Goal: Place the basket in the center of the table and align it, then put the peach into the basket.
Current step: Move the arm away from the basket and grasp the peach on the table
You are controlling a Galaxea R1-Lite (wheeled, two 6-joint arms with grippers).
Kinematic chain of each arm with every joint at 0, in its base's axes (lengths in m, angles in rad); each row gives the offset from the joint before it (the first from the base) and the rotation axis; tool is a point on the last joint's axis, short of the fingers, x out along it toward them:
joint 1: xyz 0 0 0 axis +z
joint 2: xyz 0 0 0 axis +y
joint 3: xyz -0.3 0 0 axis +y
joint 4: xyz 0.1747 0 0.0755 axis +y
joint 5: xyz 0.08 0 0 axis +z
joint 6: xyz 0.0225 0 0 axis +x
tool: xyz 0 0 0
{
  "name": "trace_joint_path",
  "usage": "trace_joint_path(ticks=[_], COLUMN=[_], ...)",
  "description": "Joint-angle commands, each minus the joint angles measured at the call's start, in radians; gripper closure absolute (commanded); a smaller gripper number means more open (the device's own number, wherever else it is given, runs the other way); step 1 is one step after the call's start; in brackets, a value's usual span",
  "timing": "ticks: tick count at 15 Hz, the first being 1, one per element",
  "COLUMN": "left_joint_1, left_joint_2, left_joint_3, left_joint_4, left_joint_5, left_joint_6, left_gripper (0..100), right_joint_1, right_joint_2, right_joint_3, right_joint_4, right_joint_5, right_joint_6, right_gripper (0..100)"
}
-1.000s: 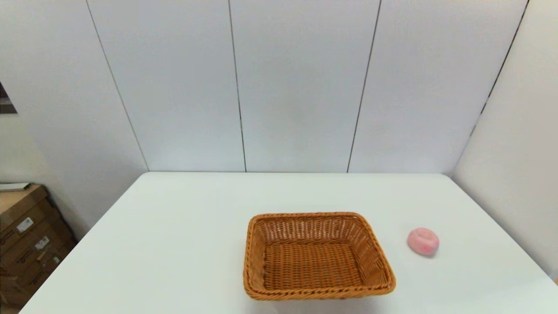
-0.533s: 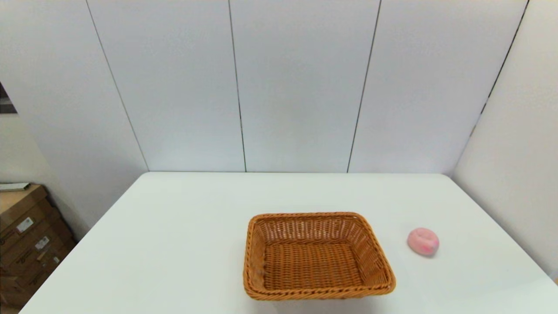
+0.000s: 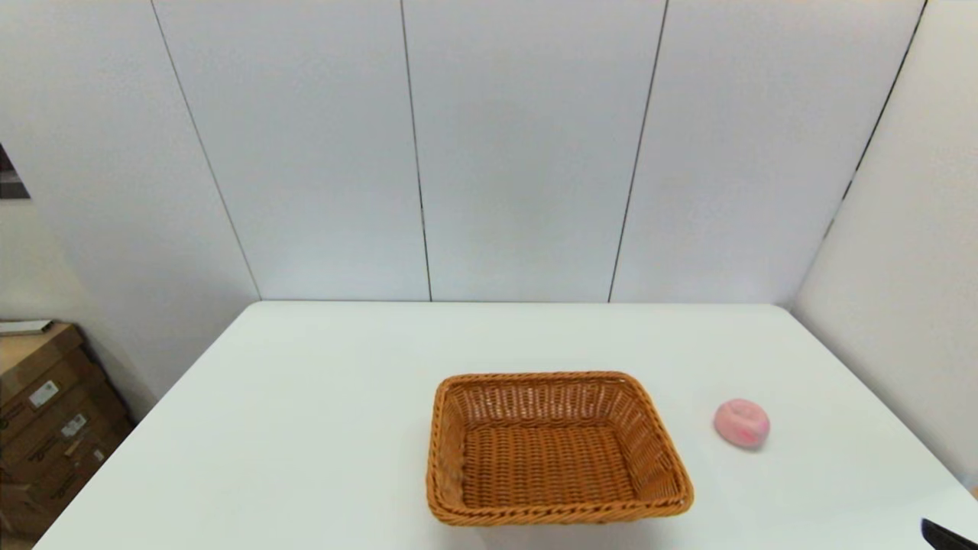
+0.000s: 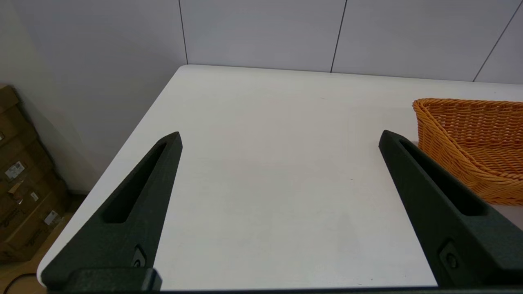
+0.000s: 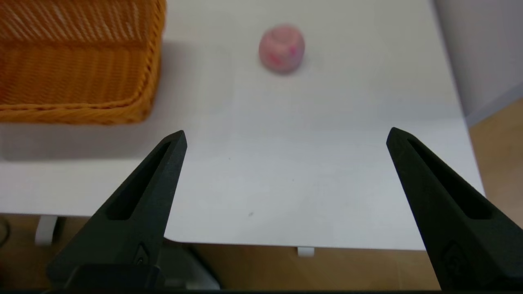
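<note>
The orange-brown wicker basket (image 3: 556, 449) stands empty near the front middle of the white table (image 3: 321, 412). To its right lies the pale-pink peach (image 3: 741, 422), apart from it. My right gripper (image 5: 286, 136) hovers open over the table's near right edge, with the peach (image 5: 282, 48) ahead of it and the basket's corner (image 5: 77, 61) off to one side. Only a black tip of that gripper (image 3: 943, 535) shows in the head view's lower right corner. My left gripper (image 4: 280, 138) is open over the table's left part, the basket (image 4: 470, 143) beside it.
Grey wall panels (image 3: 489, 153) close off the table at the back and right. Stacked cardboard boxes (image 3: 46, 412) stand on the floor past the table's left edge. The floor (image 5: 498, 134) shows beyond the right front corner.
A black tip of the right gripper has come into the head view's lower right corner. Basket and peach have not moved.
</note>
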Motion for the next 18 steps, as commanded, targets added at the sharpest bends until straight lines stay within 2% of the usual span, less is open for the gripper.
trace_joint_path(ticks=[1, 4, 9, 18], left_joint_1=[0.0, 0.0, 0.0, 0.0], left_joint_2=[0.0, 0.0, 0.0, 0.0], left_joint_3=[0.0, 0.0, 0.0, 0.0], left_joint_4=[0.0, 0.0, 0.0, 0.0], left_joint_5=[0.001, 0.001, 0.001, 0.001], left_joint_6=[-0.001, 0.0, -0.001, -0.001], left_gripper=[0, 0, 0, 0], right_joint_1=[0.013, 0.013, 0.005, -0.055], right_joint_2=[0.808, 0.972, 1.11, 1.349], right_joint_3=[-0.126, -0.166, -0.234, -0.237], right_joint_4=[-0.371, -0.461, -0.486, -0.717], right_joint_5=[-0.018, -0.036, -0.035, -0.036], right_joint_6=[-0.009, -0.003, 0.003, 0.021], right_gripper=[0, 0, 0, 0])
